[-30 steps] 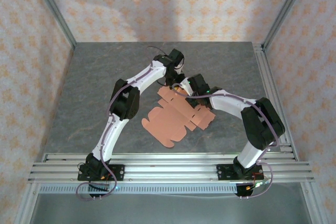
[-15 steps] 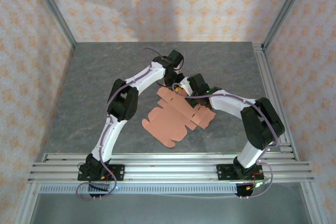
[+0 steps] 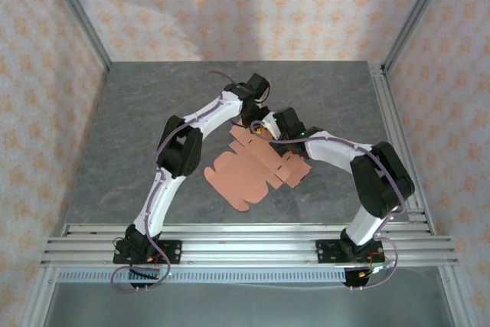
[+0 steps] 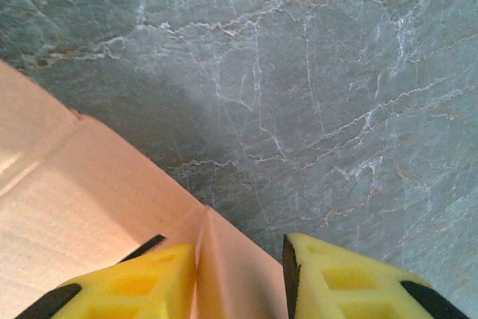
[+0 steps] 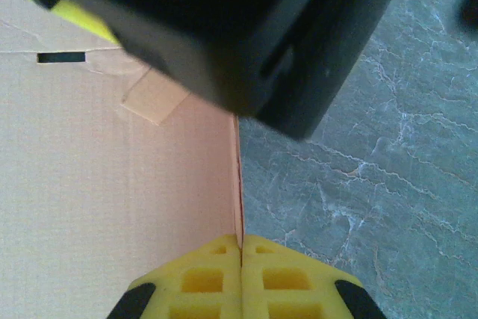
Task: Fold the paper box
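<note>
Salmon-pink card, the paper box is lying mostly flat and unfolded on the grey marbled table between the two arms, with both hands working at its far edge. The right hand is pinching a raised edge of the card, its yellow pads pressing tight together on the thin sheet. The left hand is standing partly open astride an upturned flap: the card is leaning against one pad while the other is sitting apart from it, so nothing is being gripped there. To fold this well, I judge the right hand should be anchoring its panel firmly while the left is closing low along the crease, tipping the flap over without dragging or buckling the sheet. From above, the wrists are covering the contact points. In the right wrist view a dark blurred body, probably the left arm's wrist, is blocking the card's far part, so which crease is being worked is hard to tell.
</note>
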Robot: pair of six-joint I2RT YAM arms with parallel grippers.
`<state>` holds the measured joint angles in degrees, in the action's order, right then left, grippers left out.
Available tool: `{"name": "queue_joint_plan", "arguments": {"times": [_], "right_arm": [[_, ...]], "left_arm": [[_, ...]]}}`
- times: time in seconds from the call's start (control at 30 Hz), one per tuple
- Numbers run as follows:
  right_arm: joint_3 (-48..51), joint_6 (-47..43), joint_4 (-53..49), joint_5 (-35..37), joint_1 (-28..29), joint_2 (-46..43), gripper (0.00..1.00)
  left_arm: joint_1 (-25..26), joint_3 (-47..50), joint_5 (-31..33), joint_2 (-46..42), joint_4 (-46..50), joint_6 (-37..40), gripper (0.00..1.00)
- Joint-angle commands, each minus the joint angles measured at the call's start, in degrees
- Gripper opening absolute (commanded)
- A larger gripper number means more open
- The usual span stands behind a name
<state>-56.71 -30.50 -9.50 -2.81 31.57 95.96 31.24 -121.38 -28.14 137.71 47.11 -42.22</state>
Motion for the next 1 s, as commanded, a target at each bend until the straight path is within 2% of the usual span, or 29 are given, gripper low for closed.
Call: {"name": "queue_joint_plan", "arguments": {"times": [0.0, 0.13, 0.23, 0.3, 0.37, 0.47, 0.57, 0.63, 0.67, 0.7, 0.83, 0.97], "right_arm": [[-0.6, 0.79, -0.17, 1.76, -0.06, 1.04, 0.0], [-0.77, 0.79, -0.36, 1.67, -0.11, 1.01, 0.0], [-0.86, 0.79, -0.69, 1.8, -0.1, 1.11, 0.0], [-0.86, 0.77, -0.69, 1.77, -0.05, 1.11, 0.0], [-0.84, 0.78, -0.63, 1.84, -0.11, 1.07, 0.0], [-0.9, 0.79, -0.79, 1.84, -0.1, 1.08, 0.0], [-0.86, 0.78, -0.76, 1.84, -0.1, 1.16, 0.0], [-0.86, 0.72, -0.78, 1.75, -0.11, 1.15, 0.0], [-0.86, 0.79, -0.78, 1.75, -0.09, 1.32, 0.0], [-0.92, 0.84, -0.74, 1.88, -0.06, 1.32, 0.0], [-0.69, 0.88, -0.37, 3.57, -0.19, 1.32, 0.0], [-0.1, 0.77, -0.38, 3.83, -1.16, 0.69, 0.0]], "left_arm": [[1.37, -0.25, -2.53, -4.9, 1.67, 0.42, 0.3], [1.36, -1.04, -2.79, -4.76, 2.29, 0.56, 0.16], [1.36, -1.3, -2.54, -4.73, 2.46, 0.81, 0.13], [1.32, -1.47, -2.45, -4.72, 2.67, 0.99, 0.15], [1.36, -1.45, -2.2, -4.8, 2.81, 1.18, 0.28], [1.33, -1.43, -2.01, -4.83, 2.98, 1.35, 0.3], [1.36, -1.5, -2.17, -5.08, 3.12, 1.6, 0.15], [1.33, -1.49, -2.19, -5.17, 3.29, 1.78, 0.13], [1.36, -1.49, -2.18, -5.26, 3.34, 1.87, 0.15], [1.36, -1.49, -2.18, -5.39, 3.4, 2.12, 0.21], [1.18, -1.35, 0.81, -7.26, 5.11, 3.9, 0.53], [0.08, 1.24, 4.61, -12.15, 5.16, 5.72, 0.69]]}}
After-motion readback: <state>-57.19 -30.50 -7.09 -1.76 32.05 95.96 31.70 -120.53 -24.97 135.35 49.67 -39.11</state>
